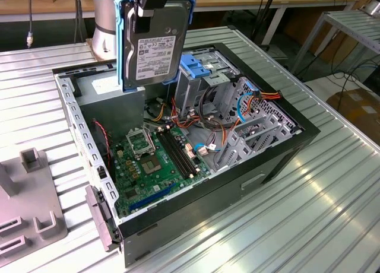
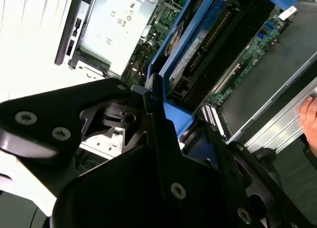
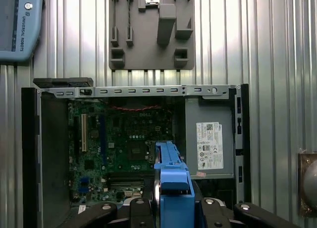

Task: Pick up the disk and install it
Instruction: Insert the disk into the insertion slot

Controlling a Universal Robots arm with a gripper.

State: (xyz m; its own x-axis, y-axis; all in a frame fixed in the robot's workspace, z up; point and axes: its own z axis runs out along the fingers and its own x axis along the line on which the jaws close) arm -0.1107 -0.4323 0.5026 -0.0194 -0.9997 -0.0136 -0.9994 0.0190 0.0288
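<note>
1. Your fingers (image 1: 151, 3) are clamped on the top edge of the disk (image 1: 155, 44). It hangs upright in the air, its white label facing the exterior view and its blue rails running down both sides.
2. You're holding it above the open computer case (image 1: 285, 148), over the end where the grey power supply box (image 1: 110, 89) sits.
3. In the second wrist view, the black fingers pinch the blue rail from both sides, and the disk's edge runs away toward the case below.
4. Look just to the exterior view's right of the disk: the metal drive cage (image 1: 219, 89) stands inside the case, with a blue latch (image 1: 199, 68) on top.
5. The green circuit board (image 1: 154, 160) lies flat on the case floor.
6. Outside the case, a grey holder (image 1: 29, 196) rests on the ribbed tabletop (image 1: 309, 213) at the exterior view's left.
7. A person's hand (image 2: 309, 116) shows at the edge of the second wrist view, apart from the disk.
</note>
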